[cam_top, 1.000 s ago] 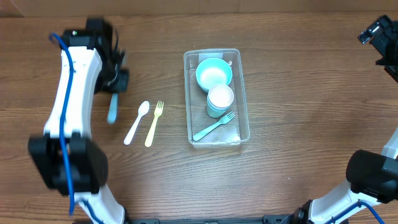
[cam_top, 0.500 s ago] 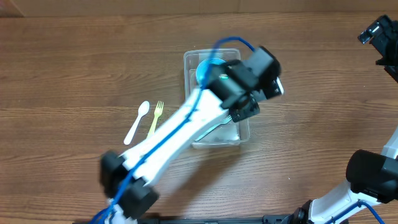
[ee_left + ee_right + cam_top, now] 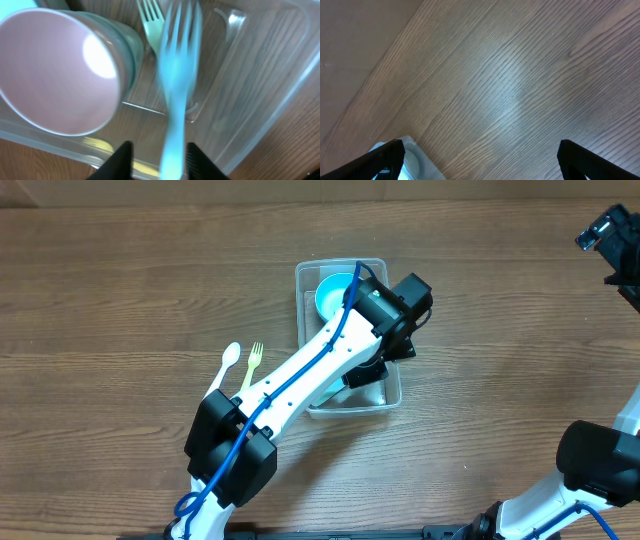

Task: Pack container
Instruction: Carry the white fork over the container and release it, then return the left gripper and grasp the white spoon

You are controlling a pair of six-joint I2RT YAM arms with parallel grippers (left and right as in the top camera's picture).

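- left gripper (image 3: 160, 159): jaws stand apart, with a sliver of gap on each side of the blue fork (image 3: 175, 95) handle; the fork is blurred while its surroundings are sharp, so it is judged loose, not clamped
- right gripper (image 3: 480, 162): jaws spread wide with nothing between them, only bare table (image 3: 520, 75) below; its arm sits at the upper right edge of the overhead view, well apart from the work
- container (image 3: 301, 330): clear tub at the centre of the overhead view, long side running top to bottom
- contents: blue bowl (image 3: 330, 292) at the upper end; cup (image 3: 55, 70) at the left of the wrist view; pale green fork (image 3: 149, 17) on the floor beside it
- left arm: stretched diagonally from the lower left of the overhead view, wrist bent down over the tub's lower right; likely posed so the fork lands inside the walls, in the free lane right of the cup
- outstanding: white spoon (image 3: 222, 370) and yellow fork (image 3: 255, 355), side by side on the table left of the tub, not yet packed
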